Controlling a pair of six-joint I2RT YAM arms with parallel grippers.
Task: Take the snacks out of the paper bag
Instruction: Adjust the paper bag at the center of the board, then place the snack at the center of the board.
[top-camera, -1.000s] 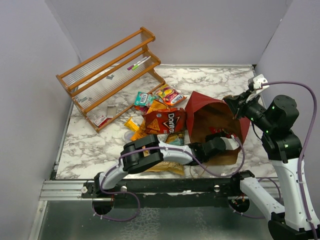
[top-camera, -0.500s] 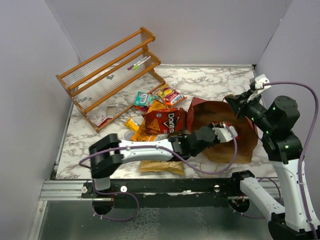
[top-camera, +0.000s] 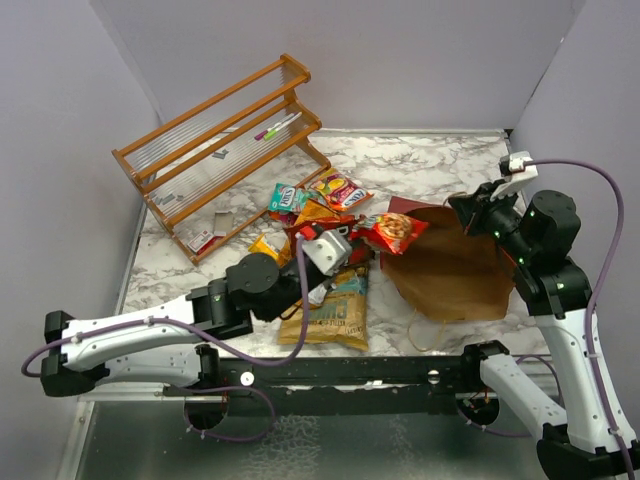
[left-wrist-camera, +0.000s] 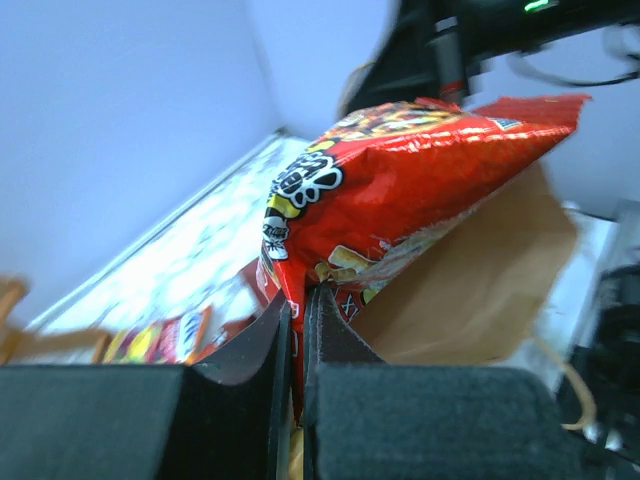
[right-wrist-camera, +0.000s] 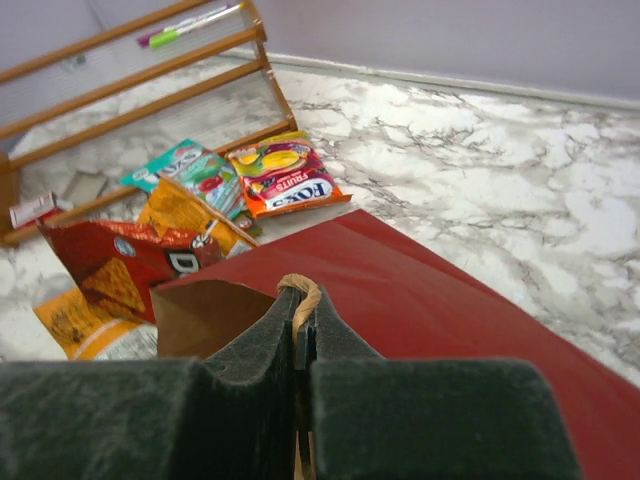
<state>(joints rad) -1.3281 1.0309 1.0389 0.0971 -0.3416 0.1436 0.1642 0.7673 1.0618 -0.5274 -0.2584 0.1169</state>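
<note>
A red snack packet (top-camera: 396, 230) is hanging pinched by one edge in the left gripper (top-camera: 356, 234), just outside the paper bag (top-camera: 455, 275), at the bag's left edge in the overhead view. In the left wrist view, the two fingers (left-wrist-camera: 250, 345) are squeezing the packet's corner with only the foil between them. The paper bag is held up open by its handle at right, its brown inside showing and a strip of dark red showing along the far edge. The right gripper (top-camera: 478, 212) is clamping the bag's twisted paper handle (right-wrist-camera: 299, 296), its jaws almost touching around the cord. Left of the bag, other snacks are lying loose: a tan-and-teal chip bag (top-camera: 330, 315) near the front edge, a red Doritos bag (right-wrist-camera: 120, 262), a green packet (top-camera: 285, 197) and a fruit-candy packet (top-camera: 338, 188). Behind them, at far left, a slatted wooden rack (top-camera: 215, 150) is standing with markers (top-camera: 277, 126) on one shelf.
</note>
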